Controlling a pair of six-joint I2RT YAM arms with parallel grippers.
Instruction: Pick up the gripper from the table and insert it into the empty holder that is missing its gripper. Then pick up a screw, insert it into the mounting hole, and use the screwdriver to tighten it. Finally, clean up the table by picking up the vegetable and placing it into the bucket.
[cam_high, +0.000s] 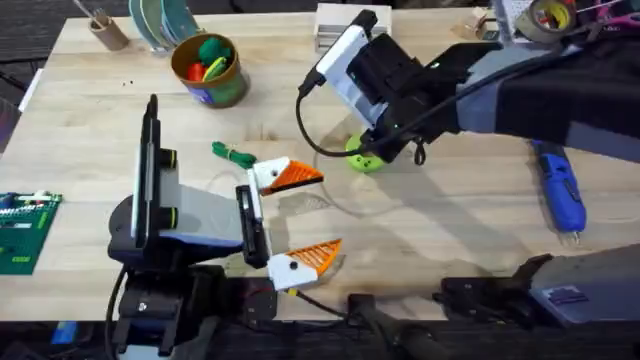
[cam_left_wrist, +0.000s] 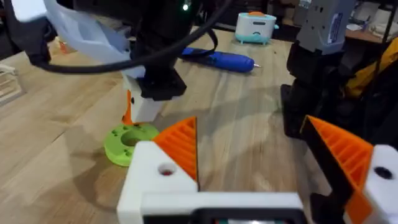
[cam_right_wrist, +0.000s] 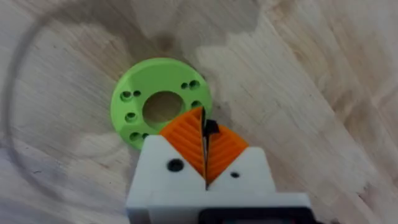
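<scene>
Overhead: vegetable (cam_high: 234, 153) beside left jaws.

The left hand (cam_left_wrist: 261, 165) showed its two orange ribbed pads (cam_left_wrist: 180, 146) on white mounts, spread wide apart above the pale wooden worktop (cam_left_wrist: 249, 106). Just beyond, the right hand (cam_left_wrist: 138, 106) stood tip-down at a bright green disc (cam_left_wrist: 127, 142) with holes. Farther back lay the blue screwdriver (cam_left_wrist: 221, 60).

Left pincer (cam_high: 295, 218) low, orange tips spread wide; right pincer (cam_right_wrist: 204, 140) pressed together (pointing straight down).
</scene>
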